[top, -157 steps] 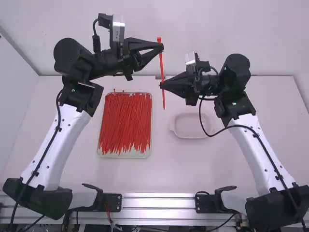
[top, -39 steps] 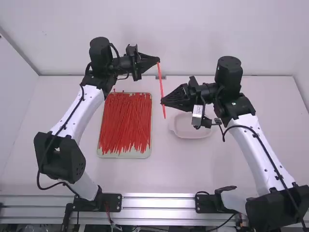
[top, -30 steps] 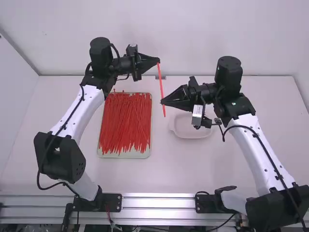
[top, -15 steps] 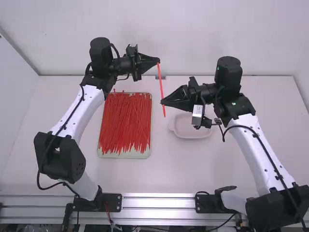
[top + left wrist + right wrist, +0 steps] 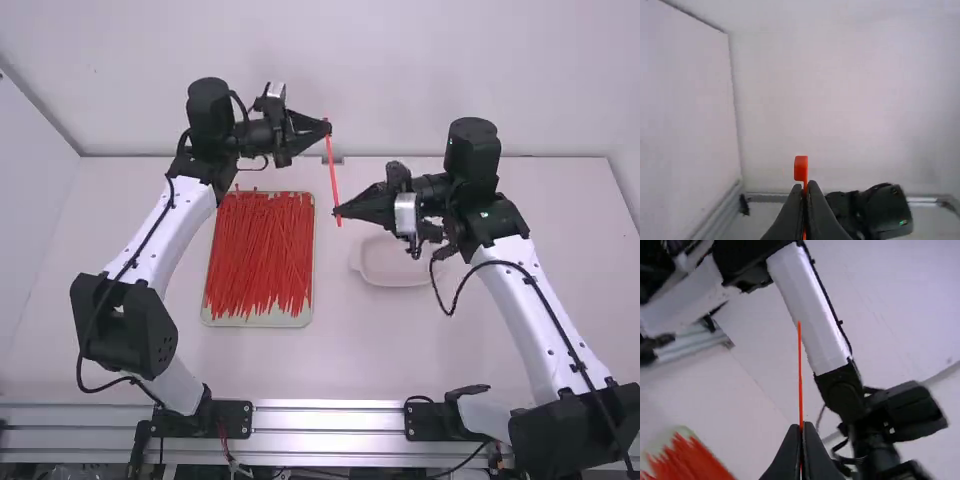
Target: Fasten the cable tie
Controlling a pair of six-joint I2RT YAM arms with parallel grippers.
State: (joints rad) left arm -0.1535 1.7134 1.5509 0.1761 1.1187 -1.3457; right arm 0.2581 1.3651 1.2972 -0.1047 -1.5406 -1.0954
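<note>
Tie point(image 5: 332, 175) head in L hand point(image 5: 323, 126), tail in R hand point(image 5: 338, 211)

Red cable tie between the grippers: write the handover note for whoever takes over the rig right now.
Left gripper: shut on the head end of the thin red plastic cable tie.
Right gripper: shut near its tail end.
Tie held straight in the air, above the flat tray of loose red ties and shallow white dish.
Done: one tie picked up. Left: thread tail through head, pull tight.
</note>
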